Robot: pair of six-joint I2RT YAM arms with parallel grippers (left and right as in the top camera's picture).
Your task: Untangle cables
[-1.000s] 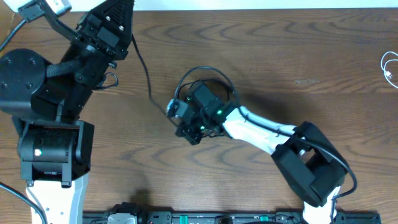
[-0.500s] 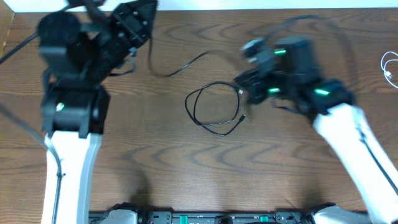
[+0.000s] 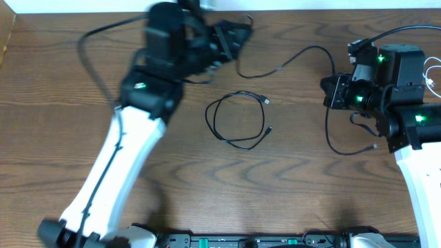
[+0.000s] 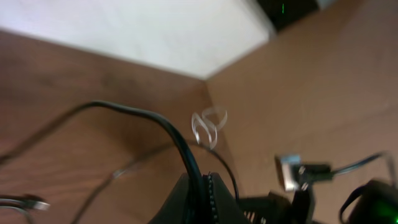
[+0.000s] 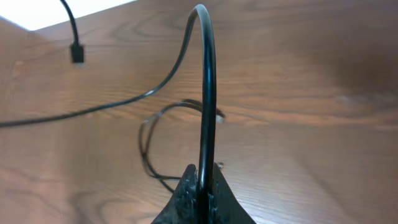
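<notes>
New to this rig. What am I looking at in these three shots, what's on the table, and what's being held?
These are two robot arms at a wooden table, each ending in a two-finger gripper. The wide shot comes from a camera fixed above the table. The other two come from a camera on each wrist, looking past that arm's own fingers. The left gripper and the right gripper are both shut on what looks like the same long black cable, which runs between them. A second black cable lies in a loose loop mid-table, with neither gripper on it. A thin white cable sits at the table's right edge, apart from the others. The job is untangling the cables.
</notes>
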